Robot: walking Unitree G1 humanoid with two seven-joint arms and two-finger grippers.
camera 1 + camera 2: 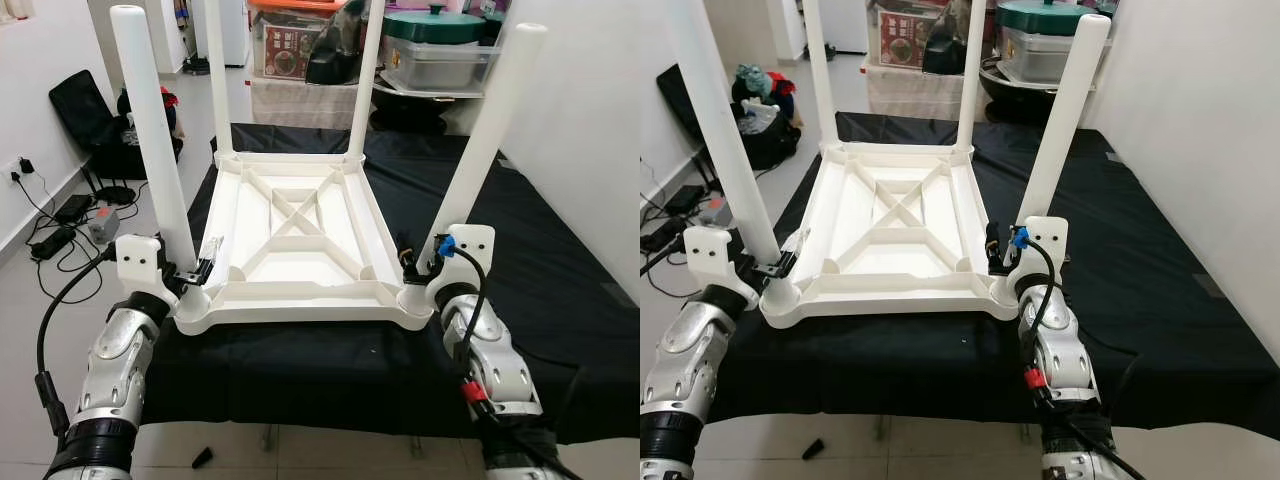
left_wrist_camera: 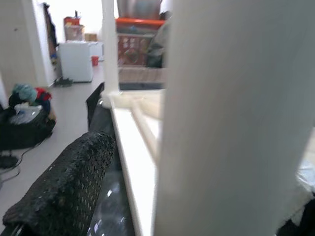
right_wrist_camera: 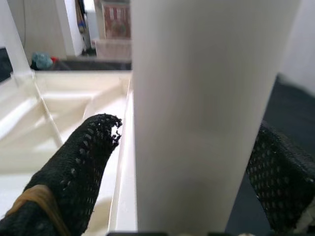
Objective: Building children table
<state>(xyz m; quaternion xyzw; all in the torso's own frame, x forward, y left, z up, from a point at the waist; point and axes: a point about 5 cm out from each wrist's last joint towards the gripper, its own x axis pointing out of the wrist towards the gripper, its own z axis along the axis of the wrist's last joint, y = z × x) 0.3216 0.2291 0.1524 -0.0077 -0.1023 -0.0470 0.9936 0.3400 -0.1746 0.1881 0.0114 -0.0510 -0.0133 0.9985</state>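
Currently you have the white children's table [image 1: 300, 240] lying upside down on the black cloth [image 1: 540, 290], its ribbed underside facing up, all four white legs standing upright in its corner sockets; take the table as your landmark.

Left gripper [image 1: 192, 272] sits at the table's near-left corner, at the base of the near-left leg [image 1: 150, 130]; in the left wrist view one black textured finger [image 2: 69, 187] lies beside that leg on the side away from the tabletop, the leg itself close across the lens; the other finger is hidden, so you cannot tell whether the grip is clenched or released.

Right gripper [image 1: 998, 250] sits at the near-right corner, at the base of the near-right leg [image 1: 1060, 120]; in the right wrist view its fingers [image 3: 74, 167] flank the leg, one on each side but not closed on it; note it as open around the near-right leg.

Far-left leg [image 1: 218, 70] and far-right leg [image 1: 366, 75] stand at the table's far corners, untouched by either tool.

Beyond the table's far edge: storage boxes and a green-lidded container [image 1: 435, 25] on a shelf; off its left side: a dark bag [image 1: 85, 115], cables and a power strip [image 1: 55, 240] on the tiled floor; a small black object [image 1: 202, 459] lies on the floor just past the cloth's near edge; a white wall [image 1: 600, 120] runs along the right.
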